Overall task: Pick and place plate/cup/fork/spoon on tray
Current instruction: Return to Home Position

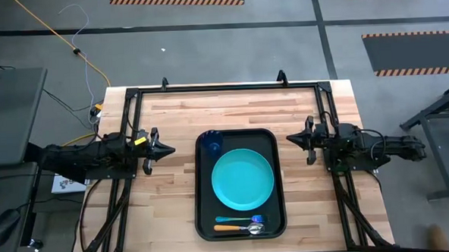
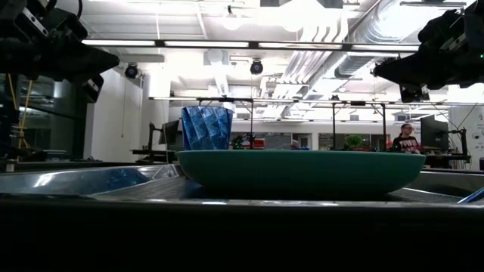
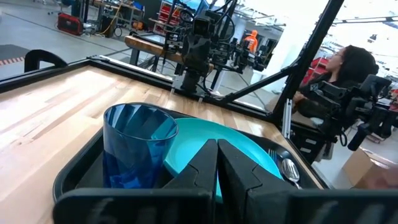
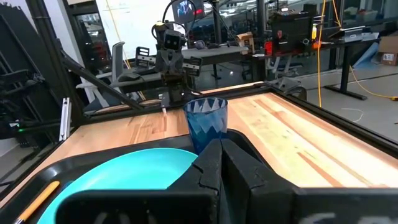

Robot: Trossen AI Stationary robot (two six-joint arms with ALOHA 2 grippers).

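The black tray point(image 1: 206, 218) lies in the middle of the wooden table. On it rest the teal plate point(image 1: 243, 178), the dark-blue cup point(image 1: 213, 145) standing upright at the tray's far left corner, the teal fork point(image 1: 240, 219) and the orange-handled spoon point(image 1: 240, 228) along the near rim. The cup point(image 3: 138, 149) and plate point(image 3: 233, 146) show in the left wrist view, and the cup point(image 4: 206, 122) in the right wrist view. My left gripper point(image 1: 171, 150) is shut and empty, left of the tray. My right gripper point(image 1: 289, 138) is shut and empty, right of the tray.
Black frame rails point(image 1: 223, 88) run along the table's far edge and down both sides. A person point(image 3: 339, 68) sits beyond the table in the left wrist view. Bare wood point(image 1: 167, 212) lies left and right of the tray.
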